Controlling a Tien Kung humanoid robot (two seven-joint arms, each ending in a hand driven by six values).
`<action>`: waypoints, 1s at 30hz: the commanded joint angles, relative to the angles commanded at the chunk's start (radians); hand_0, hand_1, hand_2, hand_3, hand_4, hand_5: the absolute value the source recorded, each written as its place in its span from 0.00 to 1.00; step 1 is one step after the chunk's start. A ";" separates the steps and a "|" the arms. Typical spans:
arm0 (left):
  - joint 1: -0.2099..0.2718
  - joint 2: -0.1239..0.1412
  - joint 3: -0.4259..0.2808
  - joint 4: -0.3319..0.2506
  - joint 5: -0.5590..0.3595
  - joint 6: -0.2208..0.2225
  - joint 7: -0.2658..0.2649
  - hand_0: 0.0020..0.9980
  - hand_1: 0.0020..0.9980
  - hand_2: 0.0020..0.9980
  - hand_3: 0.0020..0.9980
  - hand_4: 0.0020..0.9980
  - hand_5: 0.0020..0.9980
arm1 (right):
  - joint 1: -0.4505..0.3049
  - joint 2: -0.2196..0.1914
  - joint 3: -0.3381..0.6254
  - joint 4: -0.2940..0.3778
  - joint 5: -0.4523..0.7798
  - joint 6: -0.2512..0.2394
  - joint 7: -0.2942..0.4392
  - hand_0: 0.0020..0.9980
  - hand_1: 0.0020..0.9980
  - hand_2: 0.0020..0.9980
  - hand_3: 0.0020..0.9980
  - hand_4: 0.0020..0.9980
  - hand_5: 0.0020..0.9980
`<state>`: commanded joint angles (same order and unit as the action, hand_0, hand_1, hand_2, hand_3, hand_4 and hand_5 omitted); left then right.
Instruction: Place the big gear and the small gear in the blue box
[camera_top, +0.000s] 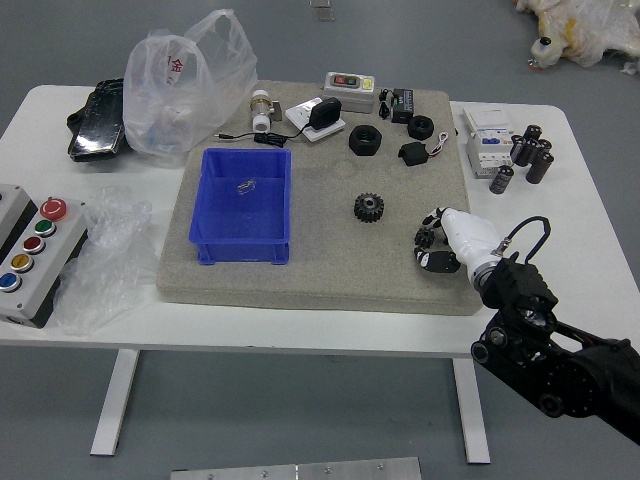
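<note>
My right hand (430, 240) reaches in from the right over the mat's right part, its white back toward the camera. Its black fingers stand apart around the small gear (425, 237), one finger above it and another below; contact is hard to make out. The big gear (369, 208), black and toothed, lies flat on the mat to the left of the hand. Farther left is the open blue box (242, 248), with only a small clear object inside. My left hand is out of view.
A grey mat (330, 285) covers the table's middle. Black rings (365, 140), a charger, a white cable box and small devices line its far side. Plastic bags (185, 90) and a button panel (45, 250) are left; black cylinders (535, 165) stand right.
</note>
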<state>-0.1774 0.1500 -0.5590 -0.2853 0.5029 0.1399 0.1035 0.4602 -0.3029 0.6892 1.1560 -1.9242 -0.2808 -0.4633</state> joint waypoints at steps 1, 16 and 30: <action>0.000 0.000 0.000 0.000 0.000 0.000 0.000 0.70 0.66 0.65 0.82 0.68 0.29 | 0.001 0.000 -0.003 -0.002 0.004 -0.001 0.001 0.44 0.52 0.69 0.72 0.73 0.29; 0.000 -0.002 0.009 -0.001 -0.009 -0.001 -0.003 0.70 0.66 0.65 0.82 0.68 0.29 | 0.009 0.002 -0.031 -0.014 0.043 -0.018 0.021 0.38 0.38 0.31 0.45 0.49 0.13; -0.001 0.002 -0.003 -0.003 0.008 -0.001 0.004 0.70 0.66 0.64 0.82 0.68 0.29 | 0.170 0.004 -0.088 -0.007 0.029 -0.013 0.021 0.38 0.38 0.30 0.45 0.46 0.11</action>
<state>-0.1781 0.1517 -0.5622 -0.2879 0.5105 0.1385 0.1077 0.6299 -0.2989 0.6017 1.1493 -1.8956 -0.2936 -0.4419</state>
